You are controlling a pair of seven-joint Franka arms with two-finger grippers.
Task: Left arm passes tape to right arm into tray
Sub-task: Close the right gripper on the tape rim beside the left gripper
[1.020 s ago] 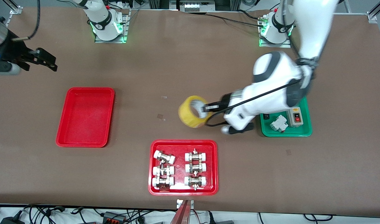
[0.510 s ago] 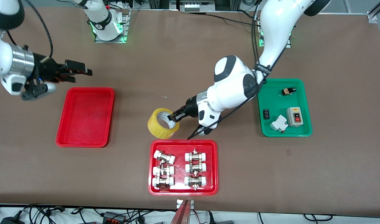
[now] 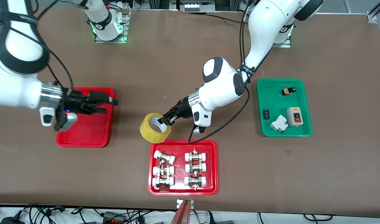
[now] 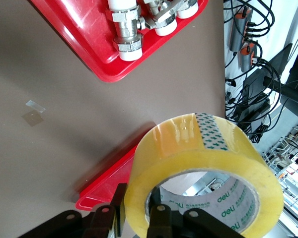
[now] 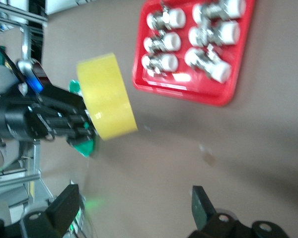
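Note:
The tape (image 3: 155,128), a yellow roll with a white core, hangs in the left gripper (image 3: 165,119) well above the table, beside the fittings tray's far edge. The left gripper is shut on the roll's wall, one finger inside the core and one outside, as the left wrist view shows (image 4: 139,213). The tape takes up the lower right of that view (image 4: 203,153). The right gripper (image 3: 110,104) is open and empty over the plain red tray (image 3: 84,138), pointing at the tape. In the right wrist view its fingers (image 5: 201,203) stand wide apart, with the tape (image 5: 107,96) ahead of them.
A red tray of pipe fittings (image 3: 152,146) lies near the front camera, under the tape. A green tray (image 3: 283,130) with switches lies toward the left arm's end. Bare table lies between the plain red tray and the tape.
The left arm has carried the tape toward the right arm's end and lowered it. The right arm has swung in over the plain red tray toward the tape.

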